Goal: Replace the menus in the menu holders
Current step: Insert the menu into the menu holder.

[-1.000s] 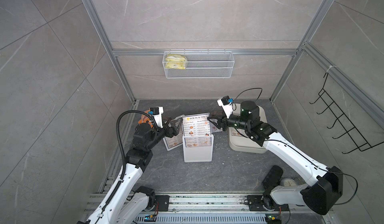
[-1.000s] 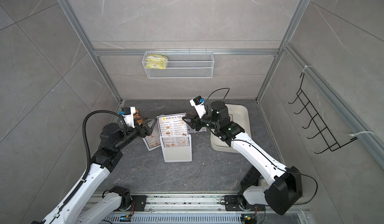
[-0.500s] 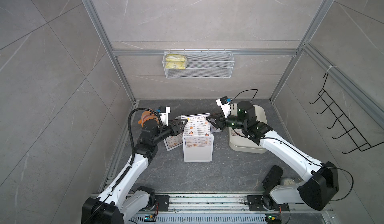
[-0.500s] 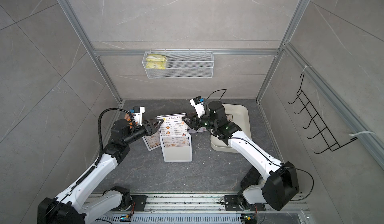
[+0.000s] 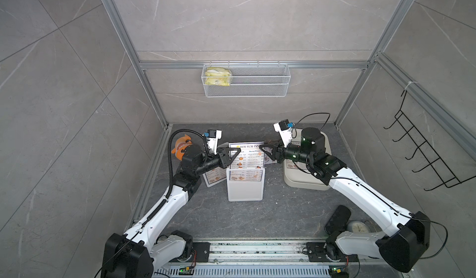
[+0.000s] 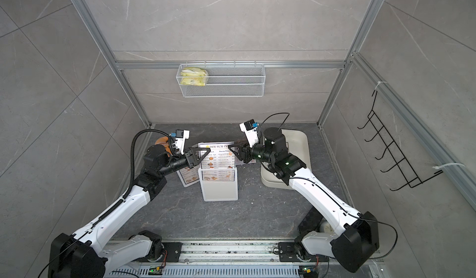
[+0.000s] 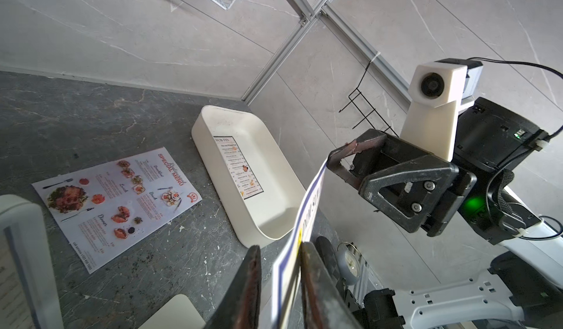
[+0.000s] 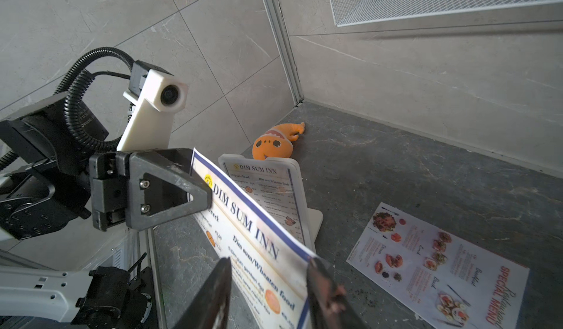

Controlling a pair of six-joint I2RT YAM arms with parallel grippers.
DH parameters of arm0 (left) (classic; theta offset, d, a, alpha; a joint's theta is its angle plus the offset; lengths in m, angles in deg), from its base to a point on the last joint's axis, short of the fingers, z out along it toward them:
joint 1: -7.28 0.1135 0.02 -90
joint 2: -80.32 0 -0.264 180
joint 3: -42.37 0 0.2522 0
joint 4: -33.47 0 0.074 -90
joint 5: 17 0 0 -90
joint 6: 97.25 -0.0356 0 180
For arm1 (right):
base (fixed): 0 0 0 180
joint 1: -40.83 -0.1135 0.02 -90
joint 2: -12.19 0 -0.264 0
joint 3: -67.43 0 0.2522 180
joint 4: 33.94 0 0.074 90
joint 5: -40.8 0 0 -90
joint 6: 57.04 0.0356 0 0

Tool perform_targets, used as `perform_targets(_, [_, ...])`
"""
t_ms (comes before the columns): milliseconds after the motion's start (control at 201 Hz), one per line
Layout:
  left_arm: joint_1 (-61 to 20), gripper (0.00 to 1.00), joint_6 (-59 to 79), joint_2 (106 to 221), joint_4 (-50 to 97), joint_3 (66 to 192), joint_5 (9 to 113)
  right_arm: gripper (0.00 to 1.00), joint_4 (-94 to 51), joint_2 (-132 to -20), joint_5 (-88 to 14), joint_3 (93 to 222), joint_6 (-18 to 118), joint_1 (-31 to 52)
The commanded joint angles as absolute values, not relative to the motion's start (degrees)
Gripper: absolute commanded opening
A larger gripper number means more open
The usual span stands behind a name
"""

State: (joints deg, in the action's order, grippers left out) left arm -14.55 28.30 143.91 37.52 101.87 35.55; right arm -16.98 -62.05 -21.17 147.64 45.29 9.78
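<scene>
A thin white paper menu (image 5: 247, 157) headed DIM SUM INN sits with its lower part inside the flat white plastic menu holder (image 5: 244, 190). Above the holder, the left gripper (image 5: 236, 153) has its fingers close on both sides of the menu's top corner, but I cannot tell if they pinch it. The right gripper (image 5: 261, 149) is at the other top corner, with its fingers spread apart around it. A red-headed SPECIAL MENU sheet (image 8: 438, 269) lies flat behind the holder.

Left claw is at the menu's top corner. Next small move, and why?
Probably close the left claw fully on the menu. In the left wrist view the sheet sits edge-on between its fingers, touching one, with a gap at the other. The menu stands partly out of its holder, so a firm pinch should precede lifting.
</scene>
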Motion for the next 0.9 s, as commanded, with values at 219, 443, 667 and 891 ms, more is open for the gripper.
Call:
perform_targets(219, [-14.78, 0.16, 16.51, 139.02, 30.72, 102.76, 39.02, 0.44, -13.52, -60.96, -22.2, 149.3, 42.23, 9.89])
perform_targets(443, [-14.71, 0.11, 8.66, 136.29, 28.54, 101.91, 43.65, 0.45, -14.61, -62.25, -19.68, 149.02, 44.24, 9.89])
perform_targets(667, [-14.74, 0.1, 10.2, 139.7, 31.6, 101.74, 40.4, 0.45, -15.75, -62.26, -19.11, 147.64, 45.17, 9.8])
perform_targets(891, [-14.73, 0.1, 10.84, 139.46, 35.04, 99.26, 39.37, 0.46, -15.48, -62.33, -19.03, 146.94, 45.13, 9.76])
